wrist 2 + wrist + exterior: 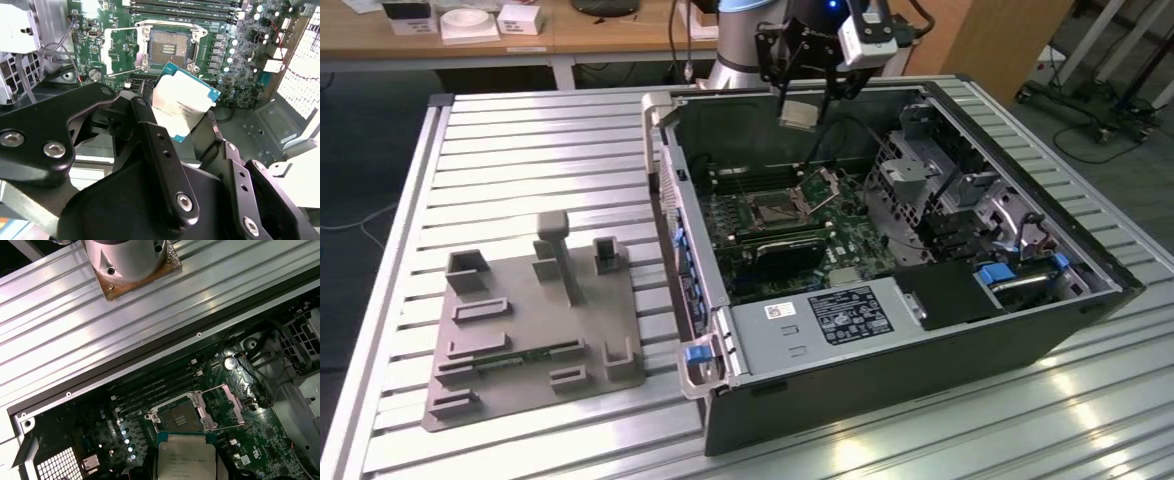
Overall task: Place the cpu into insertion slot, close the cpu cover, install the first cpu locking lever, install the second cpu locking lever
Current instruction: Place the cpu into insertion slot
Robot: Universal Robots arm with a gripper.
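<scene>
My gripper [801, 98] hangs above the open computer case [1067, 300], shut on the cpu [797, 112]. In the second wrist view the black fingers [145, 120] clamp the cpu [184, 105] by its edges, with its silver top facing the camera and tilted. The insertion slot [169, 48] lies open below it on the green board, showing bare contacts. The cpu cover [121, 50] is swung up beside the slot. In the first wrist view the cpu [186, 458] is short of the insertion slot [180, 416], and the cover [229, 405] stands open.
Memory slots [185, 7] run beside the socket. A power supply [847, 315] and a drive cage [921, 170] crowd the case. A grey fixture plate [534, 320] lies on the slatted table at the exterior view's left. The arm's base [127, 260] is bolted behind the case.
</scene>
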